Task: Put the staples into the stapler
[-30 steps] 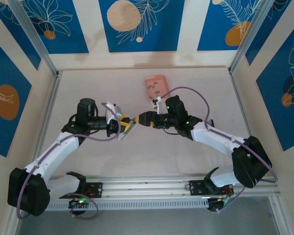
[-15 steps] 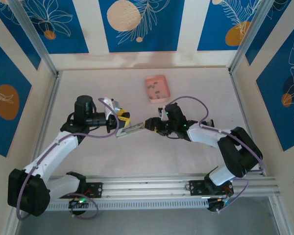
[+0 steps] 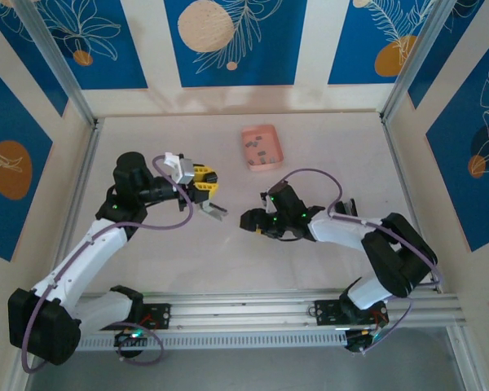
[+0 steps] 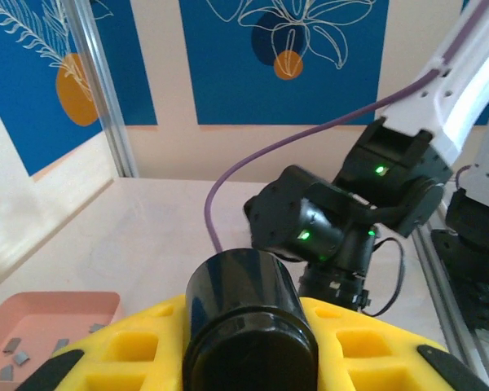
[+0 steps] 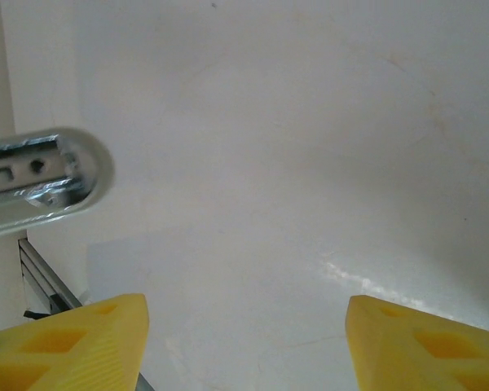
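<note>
One stapler [image 3: 215, 210] clamped in left hand [image 3: 204, 192], right hand [image 3: 248, 220] spread wide

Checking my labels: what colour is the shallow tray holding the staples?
The tray is pale pink, clearest in the top external view.

Bare table [image 3: 238, 186] between pink tray [image 3: 275, 145] and stapler [image 3: 214, 210]

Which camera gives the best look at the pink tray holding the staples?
The top external view: the whole pink tray is unobstructed, with the staples visible as dark specks inside. The left wrist view catches one corner of it at the bottom left, closer, with a few staples, but cropped.
</note>
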Motion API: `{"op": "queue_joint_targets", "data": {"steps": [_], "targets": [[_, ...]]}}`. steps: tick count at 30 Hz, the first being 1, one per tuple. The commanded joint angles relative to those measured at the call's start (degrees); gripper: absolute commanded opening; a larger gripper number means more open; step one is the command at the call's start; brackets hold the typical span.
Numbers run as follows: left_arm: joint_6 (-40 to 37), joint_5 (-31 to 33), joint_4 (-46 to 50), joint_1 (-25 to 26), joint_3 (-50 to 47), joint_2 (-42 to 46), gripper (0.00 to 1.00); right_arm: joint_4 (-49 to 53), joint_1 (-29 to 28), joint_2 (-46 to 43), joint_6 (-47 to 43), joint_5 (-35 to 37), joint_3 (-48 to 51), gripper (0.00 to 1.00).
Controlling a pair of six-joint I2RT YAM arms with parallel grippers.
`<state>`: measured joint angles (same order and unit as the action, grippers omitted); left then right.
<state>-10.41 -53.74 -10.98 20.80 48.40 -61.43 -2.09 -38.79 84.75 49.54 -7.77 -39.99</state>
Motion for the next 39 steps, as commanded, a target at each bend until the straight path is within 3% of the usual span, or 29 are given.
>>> {"op": "queue_joint_targets", "data": {"steps": [1,8,12,18,22,26,39], "targets": [[2.3,1.11,-6.52,0.48,2.22,1.09,0.0,1.17,-0.41,-6.06,-5.35,3.35,0.76,0.68],[7.35,-0.55,-12.93,0.74,1.34,0.17,0.0,1.96,0.98,-16.6,-25.25,1.91,-0.57,0.76],[9.25,-1.01,-15.16,0.91,0.98,0.01,0.0,5.37,2.29,-18.12,-30.37,3.42,-5.09,0.79],[12.85,-4.27,-19.32,1.13,1.16,-1.15,0.0,2.15,2.48,-17.63,-56.08,-7.48,-7.04,0.79],[15.66,-6.48,-23.13,1.54,1.17,-1.85,0.0,1.5,3.67,-16.67,-72.45,-23.05,-8.2,0.74],[17.16,-7.64,-25.4,1.7,1.08,-2.41,0.0,2.31,5.47,-13.03,-73.79,-28.91,-12.25,0.73],[21.22,-9.35,-31.29,2.48,1.59,-4.48,0.0,2.05,0.76,-3.71,-74.35,-32.57,-20.95,0.74]]}}
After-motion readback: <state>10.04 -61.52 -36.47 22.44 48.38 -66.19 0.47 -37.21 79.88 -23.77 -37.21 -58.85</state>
